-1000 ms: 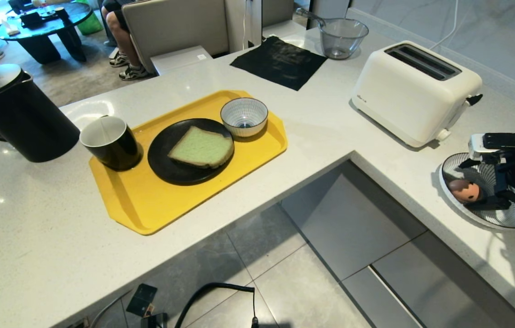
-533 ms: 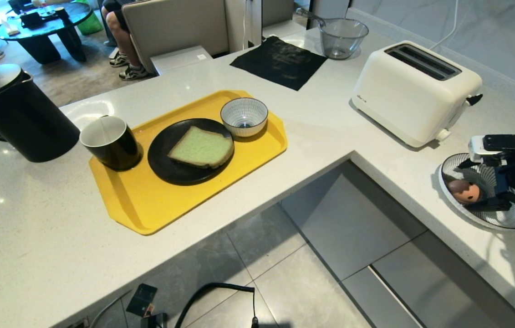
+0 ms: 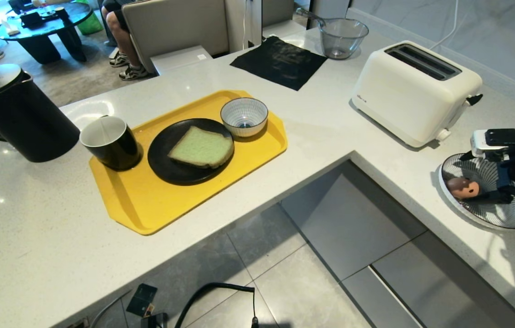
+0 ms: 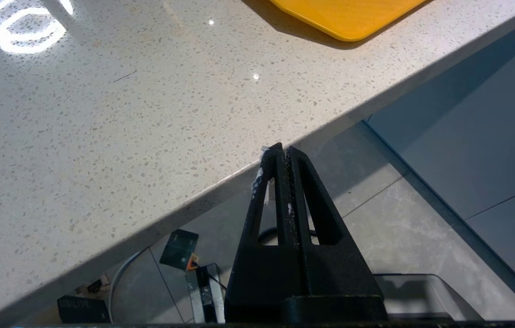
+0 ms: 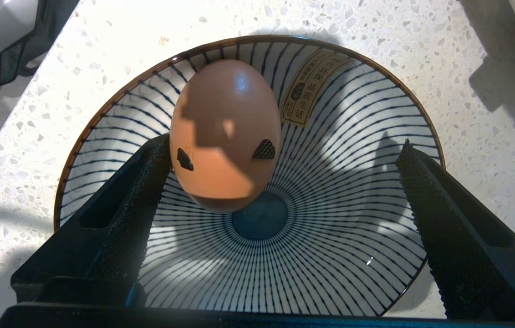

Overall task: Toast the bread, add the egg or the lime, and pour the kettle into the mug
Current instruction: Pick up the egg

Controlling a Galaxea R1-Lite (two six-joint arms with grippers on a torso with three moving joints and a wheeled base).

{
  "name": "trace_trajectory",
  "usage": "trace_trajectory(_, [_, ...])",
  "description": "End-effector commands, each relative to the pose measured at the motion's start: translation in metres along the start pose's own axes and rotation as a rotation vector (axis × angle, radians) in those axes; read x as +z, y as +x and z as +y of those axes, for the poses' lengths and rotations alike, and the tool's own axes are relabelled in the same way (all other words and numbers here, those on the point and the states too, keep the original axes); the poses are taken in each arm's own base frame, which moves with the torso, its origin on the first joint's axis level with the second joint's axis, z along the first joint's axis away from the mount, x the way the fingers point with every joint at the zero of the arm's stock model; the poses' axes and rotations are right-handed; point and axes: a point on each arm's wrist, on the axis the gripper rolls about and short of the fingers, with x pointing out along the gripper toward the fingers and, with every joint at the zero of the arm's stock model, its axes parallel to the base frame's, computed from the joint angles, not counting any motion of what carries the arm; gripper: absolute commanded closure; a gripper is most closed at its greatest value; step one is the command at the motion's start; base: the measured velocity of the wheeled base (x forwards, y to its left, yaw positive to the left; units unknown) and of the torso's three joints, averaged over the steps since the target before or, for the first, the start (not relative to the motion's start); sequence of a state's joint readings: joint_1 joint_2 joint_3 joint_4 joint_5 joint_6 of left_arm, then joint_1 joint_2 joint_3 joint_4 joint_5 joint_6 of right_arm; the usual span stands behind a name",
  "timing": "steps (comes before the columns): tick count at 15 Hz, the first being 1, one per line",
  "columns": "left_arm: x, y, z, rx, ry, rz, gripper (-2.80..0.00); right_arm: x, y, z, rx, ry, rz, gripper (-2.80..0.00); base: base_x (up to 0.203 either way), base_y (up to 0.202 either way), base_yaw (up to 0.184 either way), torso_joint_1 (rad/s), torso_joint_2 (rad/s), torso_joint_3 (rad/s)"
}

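Right gripper (image 5: 280,168) over speckled countertop (image 5: 466,136)

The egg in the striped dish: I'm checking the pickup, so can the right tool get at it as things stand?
Probably yes: the right tool hangs open over the striped dish, one finger beside the egg, nothing covering it.

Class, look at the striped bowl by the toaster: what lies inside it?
One egg with small black marks lies inside the striped bowl, between the right gripper's open fingers. The bowl surface beneath the egg is hidden.
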State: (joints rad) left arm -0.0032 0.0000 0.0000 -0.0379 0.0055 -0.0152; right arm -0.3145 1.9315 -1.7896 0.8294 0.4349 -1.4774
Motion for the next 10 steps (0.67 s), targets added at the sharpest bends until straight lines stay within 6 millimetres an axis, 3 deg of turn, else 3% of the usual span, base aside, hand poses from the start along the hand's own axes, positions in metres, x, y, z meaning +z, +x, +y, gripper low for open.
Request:
trace_trajectory(1, [-0.0038, 0.0009, 0.0001, 0.001, 0.000, 0.013, 0.00, -0.0006, 0.0008, 0.0014, 0.009, -0.005, 0.006, -2.80, 0.000, 0.000, 0.000, 0.000, 0.00, 0.000])
trace_trajectory(10, [-0.0038, 0.0009, 0.0001, 0.001, 0.000, 0.013, 0.00, -0.0025, 0.0080, 0.0037, 0.034, -0.022, 0.006, -2.80, 0.000, 0.000, 0.000, 0.000, 0.00, 0.000])
